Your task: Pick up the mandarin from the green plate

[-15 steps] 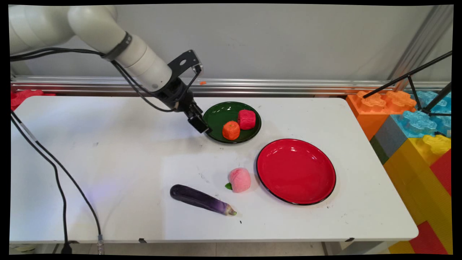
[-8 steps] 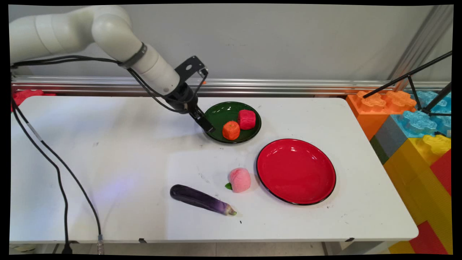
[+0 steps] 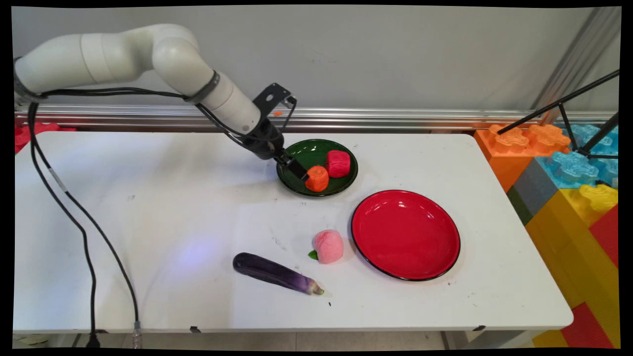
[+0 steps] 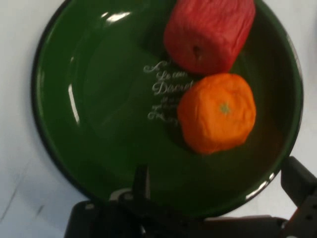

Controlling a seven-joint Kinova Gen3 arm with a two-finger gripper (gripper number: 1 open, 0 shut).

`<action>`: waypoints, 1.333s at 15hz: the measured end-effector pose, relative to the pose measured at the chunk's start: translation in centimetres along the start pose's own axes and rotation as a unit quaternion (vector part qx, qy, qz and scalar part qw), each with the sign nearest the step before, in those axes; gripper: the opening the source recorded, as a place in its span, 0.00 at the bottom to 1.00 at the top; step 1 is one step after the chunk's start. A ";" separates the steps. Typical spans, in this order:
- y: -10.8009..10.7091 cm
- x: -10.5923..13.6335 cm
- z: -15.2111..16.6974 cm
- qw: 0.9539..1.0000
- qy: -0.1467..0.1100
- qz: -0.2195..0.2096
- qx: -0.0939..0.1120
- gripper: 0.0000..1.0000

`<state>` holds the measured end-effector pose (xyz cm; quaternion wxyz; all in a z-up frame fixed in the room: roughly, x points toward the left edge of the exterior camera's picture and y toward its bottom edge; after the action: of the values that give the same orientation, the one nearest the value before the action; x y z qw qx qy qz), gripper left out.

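The gripper is shown lowered over the green plate, entering from the plate's 9 o'clock side in the main view. In the hand view its fingers are seen spread wide, with nothing held between them. The orange fruit is seated at the plate's 6 o'clock in the main view, just beside the gripper tip; whether it is touched cannot be told. The red fruit is seated at the plate's 3 o'clock and appears pressed against the orange fruit. Close by, at 4 o'clock from the green plate, a bare red plate is set on the white table. A pink peach is placed just beside that plate's 9 o'clock rim, and an aubergine is laid at 8 o'clock from the peach. Nothing is interposed between the gripper and the orange fruit. Black cables are draped across the table's 9 o'clock end.
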<state>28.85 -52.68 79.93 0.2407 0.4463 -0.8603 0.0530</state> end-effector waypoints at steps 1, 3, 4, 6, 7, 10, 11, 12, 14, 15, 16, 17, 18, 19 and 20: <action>0.0 0.1 0.3 1.000 0.002 -0.002 -0.003 1.00; 0.0 0.3 0.8 1.000 0.008 -0.006 -0.008 1.00; -0.1 0.4 1.1 1.000 0.011 -0.007 -0.010 1.00; -0.1 0.5 1.6 1.000 0.017 -0.008 -0.013 1.00; -0.2 0.6 2.0 1.000 0.020 -0.009 -0.015 1.00; -0.3 0.7 2.8 0.999 0.027 -0.011 -0.019 1.00; -0.3 0.7 3.0 0.999 0.030 -0.011 -0.020 1.00; -0.4 0.7 3.2 0.999 0.032 -0.011 -0.021 1.00; -0.4 0.6 3.7 0.999 0.035 -0.012 -0.023 1.00; -0.5 0.6 3.9 0.999 0.036 -0.012 -0.025 1.00; -0.5 0.5 4.1 0.999 0.037 -0.012 -0.026 1.00; -0.5 0.5 4.3 0.999 0.038 -0.012 -0.027 1.00; -0.5 0.5 4.4 0.999 0.039 -0.012 -0.028 1.00; -0.5 0.4 4.5 0.999 0.040 -0.012 -0.029 1.00; -0.5 0.4 4.6 0.999 0.040 -0.012 -0.029 1.00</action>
<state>27.44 -54.66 76.02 0.2884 0.4466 -0.8459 0.0430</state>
